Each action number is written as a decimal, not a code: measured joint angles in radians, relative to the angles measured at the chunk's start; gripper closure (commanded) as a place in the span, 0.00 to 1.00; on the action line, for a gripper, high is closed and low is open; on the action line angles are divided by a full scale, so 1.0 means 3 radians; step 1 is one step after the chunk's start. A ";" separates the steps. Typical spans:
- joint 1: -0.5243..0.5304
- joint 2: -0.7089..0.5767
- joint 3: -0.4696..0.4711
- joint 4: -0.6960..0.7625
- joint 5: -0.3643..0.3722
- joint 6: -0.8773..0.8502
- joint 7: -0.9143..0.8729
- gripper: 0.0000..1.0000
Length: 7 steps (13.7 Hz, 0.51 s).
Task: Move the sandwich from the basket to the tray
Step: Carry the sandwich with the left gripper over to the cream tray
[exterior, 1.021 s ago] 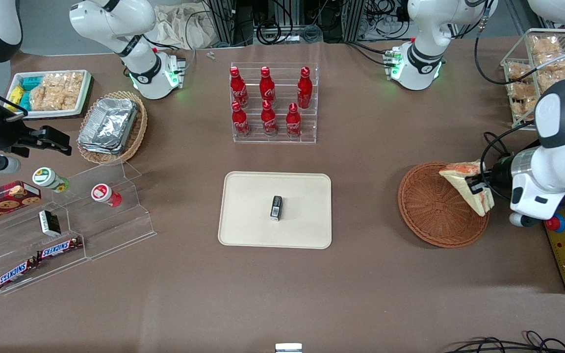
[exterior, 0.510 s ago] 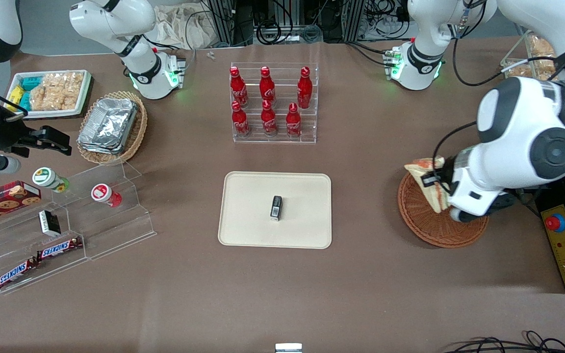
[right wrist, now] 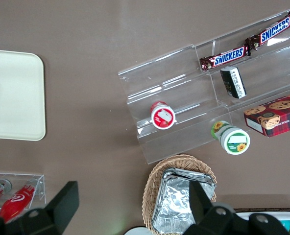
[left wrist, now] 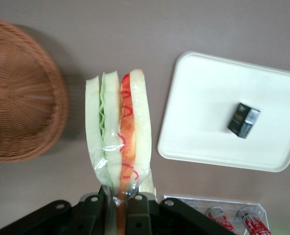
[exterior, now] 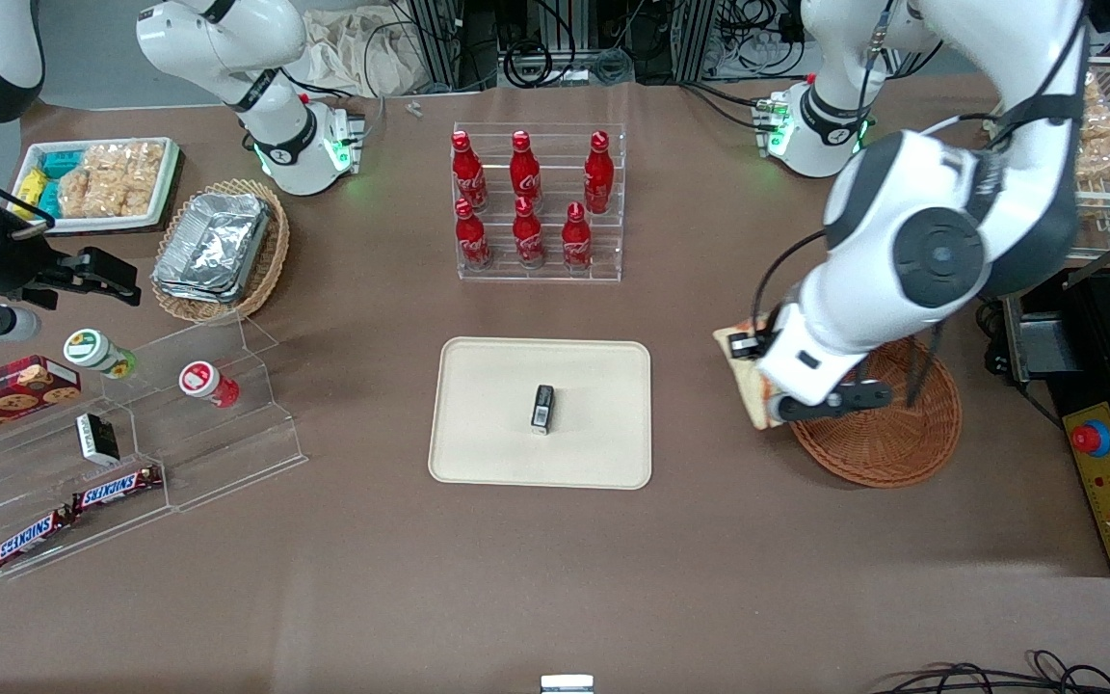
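The carrying step is in hand. The pincer is clamped on the sandwich, pinching it at one end so the wedge sticks out ahead of the fingers, clear of the table. The basket lies just beside the pincer, toward the working arm's end of the table, and the sandwich is already out past its rim. The tray lies near, toward the parked arm's end. A small dark box sits at the tray's middle. The next move, as I judge it, calls for carrying on sideways over the tray, lowering onto bare tray surface beside the box, then releasing.
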 measured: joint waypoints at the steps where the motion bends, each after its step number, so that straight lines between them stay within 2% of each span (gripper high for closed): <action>1: -0.0119 0.0105 -0.0002 0.0000 0.0000 0.0140 -0.0061 0.94; 7: -0.0455 0.0925 -0.0013 0.0005 0.0009 0.1165 -0.0185 0.94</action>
